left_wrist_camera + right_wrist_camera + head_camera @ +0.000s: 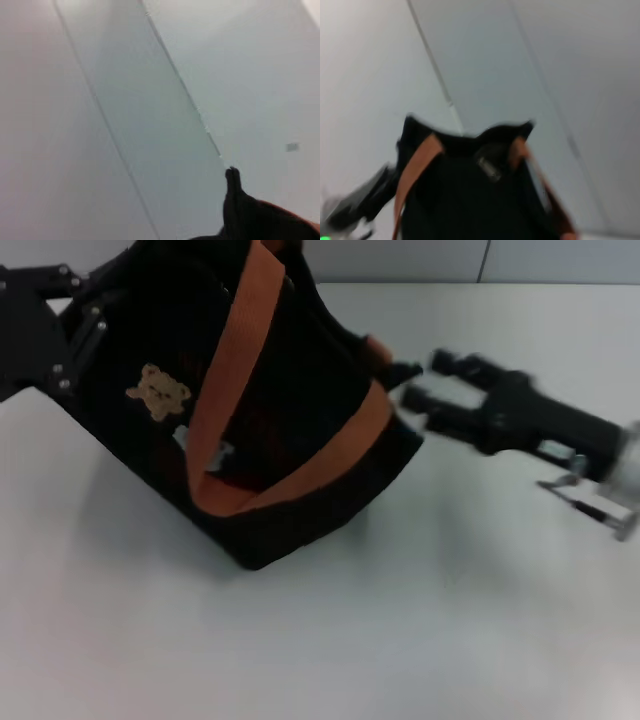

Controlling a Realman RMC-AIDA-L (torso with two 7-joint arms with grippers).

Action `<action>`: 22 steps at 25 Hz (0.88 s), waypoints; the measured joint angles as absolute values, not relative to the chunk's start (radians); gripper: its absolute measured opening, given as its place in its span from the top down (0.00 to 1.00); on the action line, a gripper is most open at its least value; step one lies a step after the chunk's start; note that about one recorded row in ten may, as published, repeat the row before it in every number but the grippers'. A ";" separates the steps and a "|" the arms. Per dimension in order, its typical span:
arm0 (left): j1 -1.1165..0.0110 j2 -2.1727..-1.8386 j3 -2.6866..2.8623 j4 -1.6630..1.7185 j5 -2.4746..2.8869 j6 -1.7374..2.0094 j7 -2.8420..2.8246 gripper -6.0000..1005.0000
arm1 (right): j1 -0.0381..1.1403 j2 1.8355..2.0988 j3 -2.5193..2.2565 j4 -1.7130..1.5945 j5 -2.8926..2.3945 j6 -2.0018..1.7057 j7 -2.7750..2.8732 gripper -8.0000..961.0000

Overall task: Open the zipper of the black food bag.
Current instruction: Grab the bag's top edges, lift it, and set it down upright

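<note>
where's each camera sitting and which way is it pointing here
Head view: from the robot's head, looking forward and down at the white table and the tilted black food bag; left gripper at the bag's left, right gripper at its right, only the right one's fingers spread.
Left wrist view: on the left arm, facing the wall; only a corner of the bag shows.
Right wrist view: on the right arm, facing the bag's end, with a silver pull tab.
All three share the bag.

one black food bag [290, 420] with two orange-brown handles [235, 350], one bear patch [158, 390], and two grippers [415, 385].
</note>
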State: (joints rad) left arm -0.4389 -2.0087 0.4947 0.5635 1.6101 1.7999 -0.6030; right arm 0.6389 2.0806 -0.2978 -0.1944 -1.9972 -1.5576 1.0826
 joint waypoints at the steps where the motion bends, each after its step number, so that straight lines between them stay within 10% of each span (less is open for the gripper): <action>1: -0.443 -2.007 0.499 0.566 1.610 1.805 -0.603 0.92 | 0.666 2.082 -0.344 -0.175 -1.998 -1.534 1.089 0.13; 10: -0.465 -2.038 0.627 0.576 1.609 1.811 -0.545 0.92 | 0.800 2.093 -0.500 0.009 -2.000 -1.406 1.037 0.13; 22: -0.412 -2.063 0.661 0.533 1.608 1.795 -0.459 0.92 | 0.635 2.088 -0.482 -0.093 -1.976 -1.523 1.025 0.13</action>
